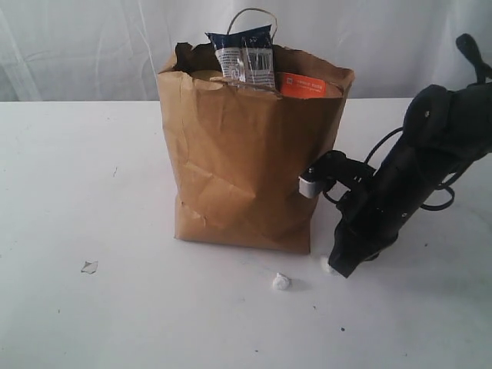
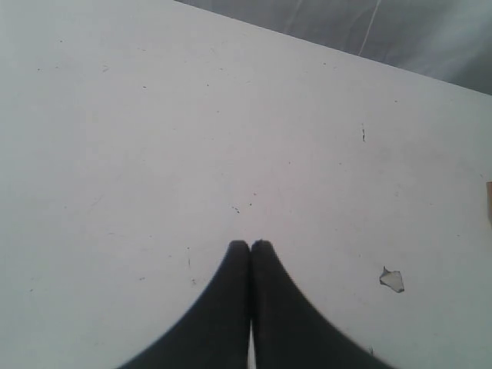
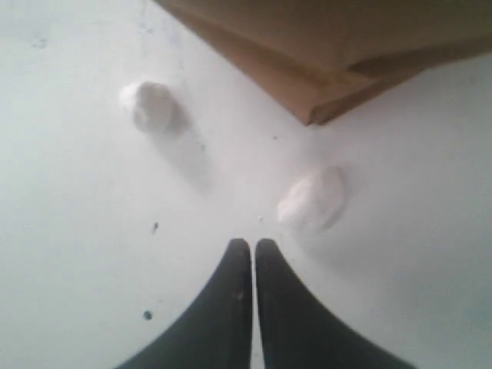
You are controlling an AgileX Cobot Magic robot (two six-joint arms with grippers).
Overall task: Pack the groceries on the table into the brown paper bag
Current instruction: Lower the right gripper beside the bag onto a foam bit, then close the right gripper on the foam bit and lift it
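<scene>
The right gripper (image 1: 335, 266) hangs low over the white table (image 1: 92, 192), its two dark fingers pressed together with nothing between them, as the right wrist view shows (image 3: 252, 244). The brown paper bag (image 1: 246, 169) stands upright just beyond and beside this gripper, its near bottom corner (image 3: 323, 77) a short way ahead of the closed tips. Between the tips and that corner lies a small white lump (image 3: 311, 200), close to the fingers but apart from them. A second white lump (image 3: 148, 104) (image 1: 280, 283) rests farther from the gripper, toward the left arm's side and in front of the bag.

High above the gripper, at the bag's ragged rim, a long navy packet (image 1: 244, 58) sticks up out of the opening with a twisted loop handle (image 1: 254, 14) behind it. The brown pouch with orange label (image 1: 307, 86) shows just inside the rim on the side nearest the right arm.

The left gripper (image 2: 250, 244) is out of sight in the room view. Its own camera shows its fingers shut tight against each other, empty, over bare tabletop. A small pale scrap (image 2: 391, 279) lies on the surface just beside it, well apart from the bag.
</scene>
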